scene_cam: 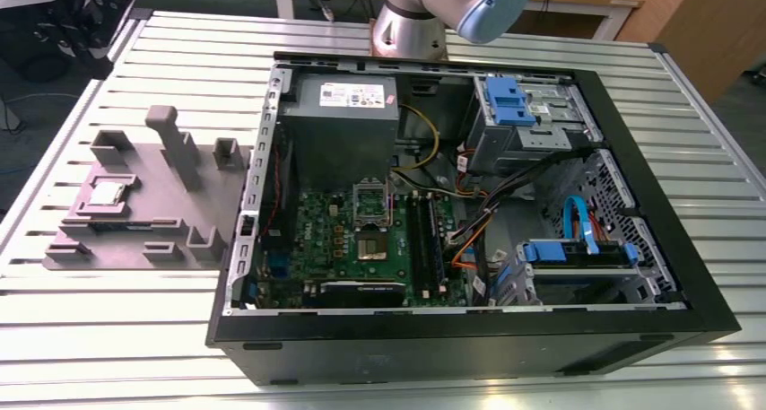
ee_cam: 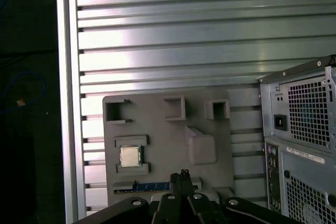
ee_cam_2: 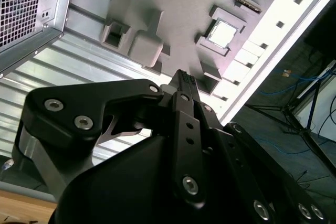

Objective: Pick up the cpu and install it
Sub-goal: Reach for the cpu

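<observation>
The cpu [scene_cam: 108, 192] is a small silver square lying flat in a recess of the grey fixture [scene_cam: 143, 222], at the exterior view's left of the open computer case [scene_cam: 479, 338]. Both wrist views show the cpu [ee_cam: 130, 156] [ee_cam_2: 221, 32] from well above. My gripper [ee_cam: 184, 174] [ee_cam_2: 184, 77] hangs high over the fixture's edge, to one side of the cpu and far from touching it. Its fingers are shut with nothing between them. On the green motherboard the socket [scene_cam: 373, 246] lies open, its metal frame [scene_cam: 372, 197] folded back.
Upright grey blocks [scene_cam: 179, 145] rise from the fixture. A memory stick [ee_cam: 152, 186] lies along the fixture's edge below the gripper. The case's rear panel [ee_cam: 304, 129] stands beside the fixture. The case holds blue drive bays [scene_cam: 515, 100], cables and a power supply [scene_cam: 341, 114]. The ribbed metal table [scene_cam: 143, 338] surrounds everything.
</observation>
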